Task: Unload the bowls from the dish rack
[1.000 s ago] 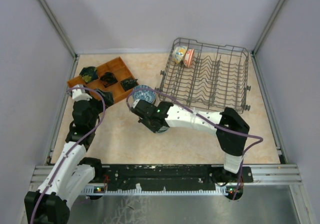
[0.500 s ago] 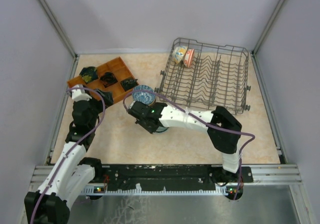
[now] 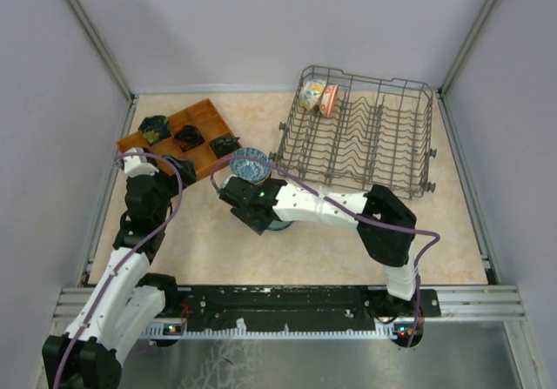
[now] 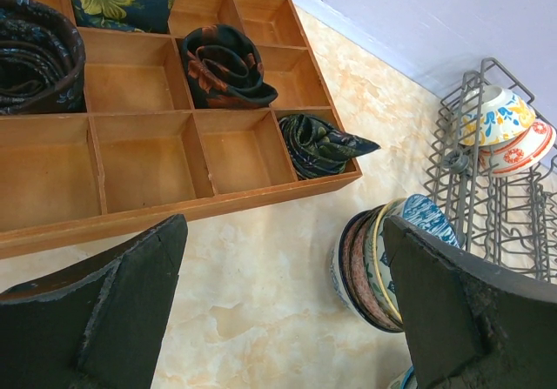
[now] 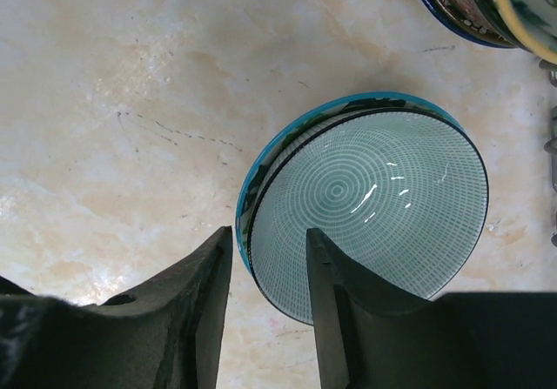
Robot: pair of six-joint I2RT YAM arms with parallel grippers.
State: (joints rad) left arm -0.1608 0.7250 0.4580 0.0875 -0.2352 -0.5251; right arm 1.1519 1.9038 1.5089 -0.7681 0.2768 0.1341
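A pale teal bowl (image 5: 383, 193) sits nested in a blue-rimmed bowl (image 5: 261, 167) on the table, half hidden under my right wrist in the top view (image 3: 280, 224). My right gripper (image 5: 268, 237) straddles their left rim, one finger outside and one inside, with gaps on both sides. A stack of several patterned bowls (image 3: 251, 164) stands just beyond, also in the left wrist view (image 4: 374, 263). Two bowls (image 3: 318, 97) stand in the grey wire dish rack (image 3: 383, 145). My left gripper (image 4: 287, 311) is wide open and empty by the tray.
A brown wooden compartment tray (image 3: 196, 132) with dark rolled cloths lies at the back left, close to my left gripper (image 3: 178, 167). The rack fills the back right. Metal frame rails line both sides of the table.
My right arm has swung a little left and toward the near edge, bringing its wrist down over the teal bowl. The left arm has not moved.
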